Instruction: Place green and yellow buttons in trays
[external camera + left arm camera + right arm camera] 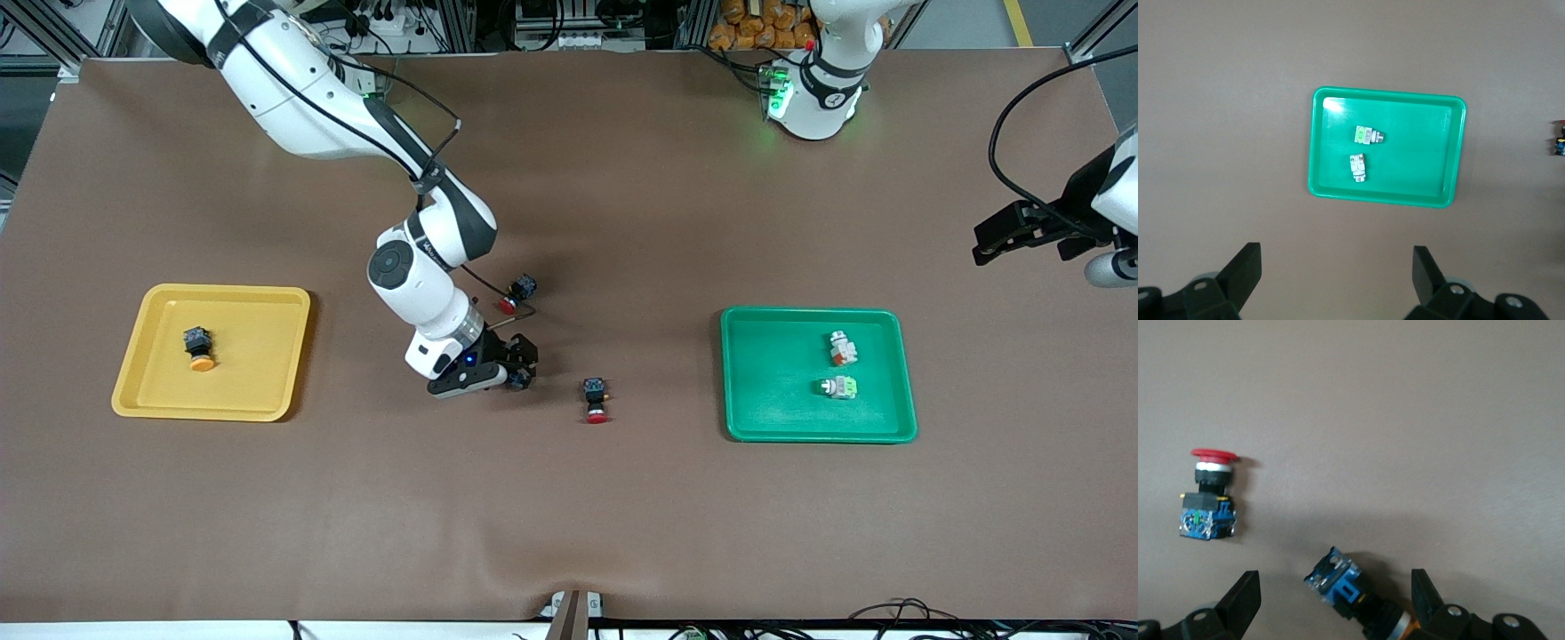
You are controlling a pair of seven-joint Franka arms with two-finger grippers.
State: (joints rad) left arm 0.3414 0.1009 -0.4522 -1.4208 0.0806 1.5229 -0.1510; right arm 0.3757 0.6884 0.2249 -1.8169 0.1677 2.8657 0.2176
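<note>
A yellow button (1358, 600) lies mid-table between the parted fingers of the right gripper (520, 366), low over it. Centring before closing looks wise. The left gripper (1335, 277), also parted, waits above the green tray (765, 418).

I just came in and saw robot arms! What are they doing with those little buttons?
They sort buttons into trays. The right gripper is low over the table, open around a yellow button. One yellow-capped button lies in the yellow tray, two whitish ones in the green tray. The left gripper waits open, high up.
</note>
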